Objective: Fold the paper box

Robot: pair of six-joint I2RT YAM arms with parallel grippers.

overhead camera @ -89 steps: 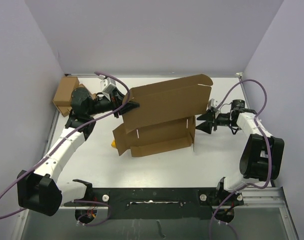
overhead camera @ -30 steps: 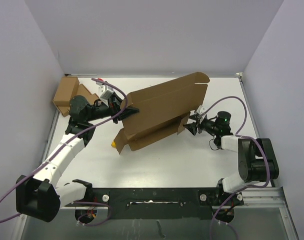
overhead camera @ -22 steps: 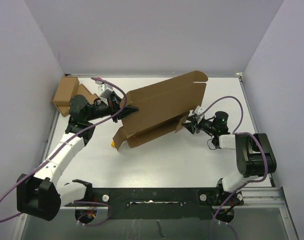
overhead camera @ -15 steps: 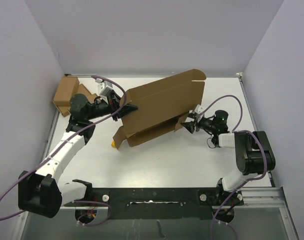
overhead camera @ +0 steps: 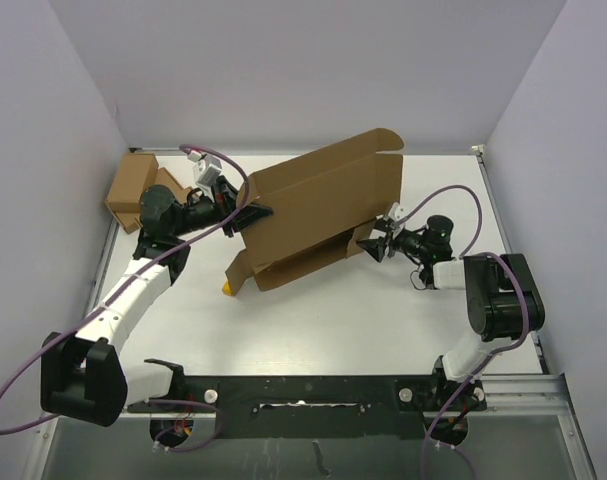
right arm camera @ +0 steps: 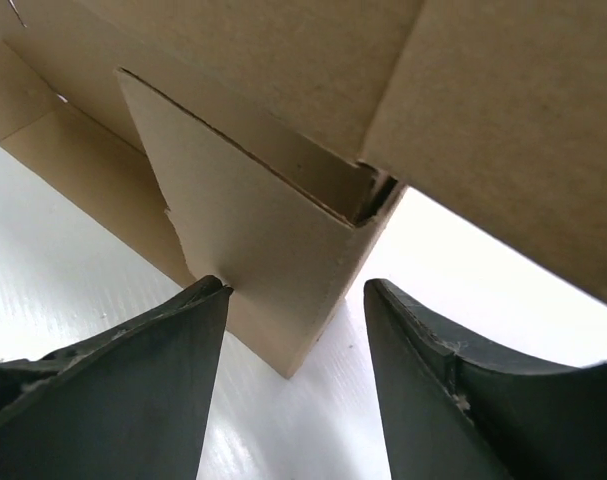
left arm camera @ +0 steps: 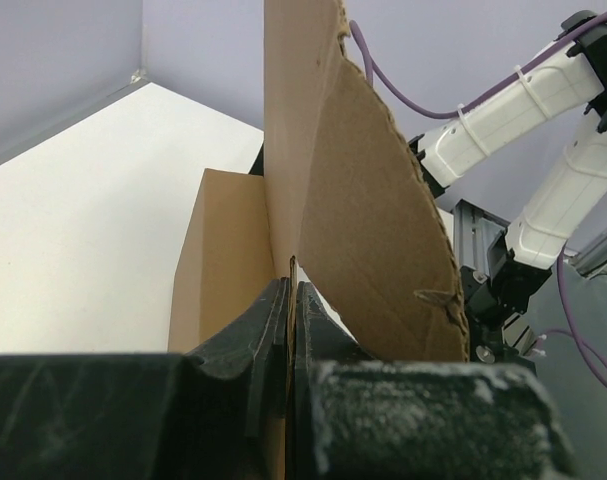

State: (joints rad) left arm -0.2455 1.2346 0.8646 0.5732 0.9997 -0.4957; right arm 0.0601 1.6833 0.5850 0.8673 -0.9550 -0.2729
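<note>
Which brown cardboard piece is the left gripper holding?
The large paper box mid-table, its wide panel tilted up; the left gripper is shut on its left edge. The smaller cardboard by the left wall sits apart.

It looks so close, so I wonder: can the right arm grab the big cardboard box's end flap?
Probably yes: the open right gripper straddles the end flap of the paper box, with nothing between.
</note>
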